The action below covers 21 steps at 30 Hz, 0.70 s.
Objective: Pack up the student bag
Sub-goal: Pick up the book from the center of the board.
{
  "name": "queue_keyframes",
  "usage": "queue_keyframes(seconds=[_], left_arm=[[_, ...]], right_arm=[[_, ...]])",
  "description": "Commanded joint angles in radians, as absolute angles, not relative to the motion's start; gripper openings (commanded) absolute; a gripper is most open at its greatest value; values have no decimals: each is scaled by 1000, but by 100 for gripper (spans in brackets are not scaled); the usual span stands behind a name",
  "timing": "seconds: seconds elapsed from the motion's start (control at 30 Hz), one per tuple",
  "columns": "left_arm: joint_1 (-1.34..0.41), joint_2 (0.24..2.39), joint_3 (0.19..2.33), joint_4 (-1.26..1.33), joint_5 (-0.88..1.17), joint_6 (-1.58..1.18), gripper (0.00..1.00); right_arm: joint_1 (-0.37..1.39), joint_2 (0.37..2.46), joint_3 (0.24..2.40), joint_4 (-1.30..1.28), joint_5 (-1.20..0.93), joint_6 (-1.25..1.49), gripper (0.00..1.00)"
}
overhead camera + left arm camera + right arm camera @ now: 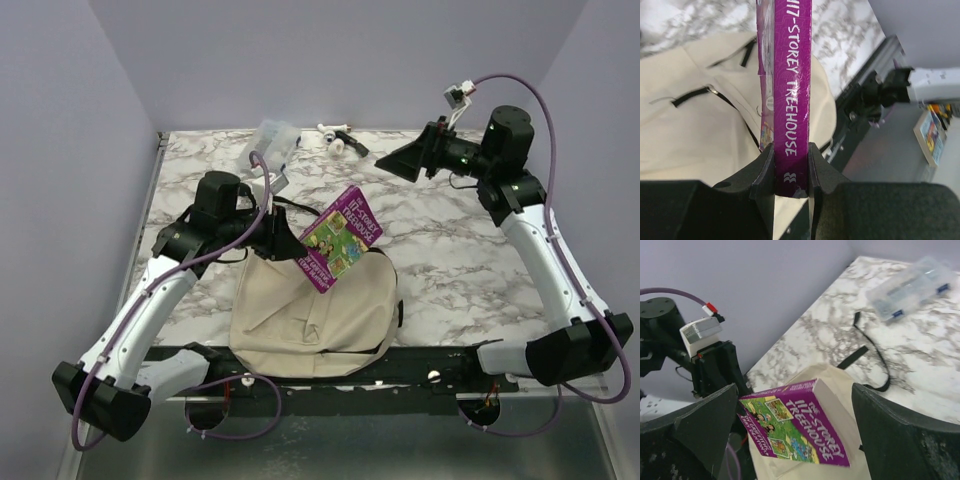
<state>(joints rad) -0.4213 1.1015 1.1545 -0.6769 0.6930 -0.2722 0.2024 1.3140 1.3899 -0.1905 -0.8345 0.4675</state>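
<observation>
The beige student bag (310, 315) lies flat on the marble table near the front edge, black straps trailing behind it. It also shows in the left wrist view (700, 125) and the right wrist view (840, 385). My left gripper (292, 248) is shut on a purple "117-Storey Treehouse" book (340, 238) and holds it above the bag's upper part. In the left wrist view the fingers (764, 172) clamp the book's spine (791, 90). My right gripper (392, 160) is open and empty, raised over the table's back right. The book shows far off between its jaws (795, 427).
A clear plastic case (272, 138) and small white parts (335, 138) lie at the table's back edge. The case also shows in the right wrist view (910, 287). A black rail (400, 365) runs along the front edge under the bag.
</observation>
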Motion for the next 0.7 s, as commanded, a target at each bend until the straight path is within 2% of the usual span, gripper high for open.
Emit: queue_keyframes(seconds=[0.0, 0.23, 0.4, 0.67], left_arm=[[-428, 976, 1089, -637, 942, -215, 0], [-428, 887, 1053, -638, 1048, -204, 0], [-428, 862, 1048, -634, 1071, -197, 0], [-430, 870, 1053, -621, 1119, -206, 0]], right_arm=[[309, 1397, 1411, -167, -1043, 505, 99], [490, 1409, 1331, -236, -1097, 430, 98], [503, 1302, 1168, -215, -1165, 448, 95], [506, 1109, 991, -241, -1204, 457, 78]])
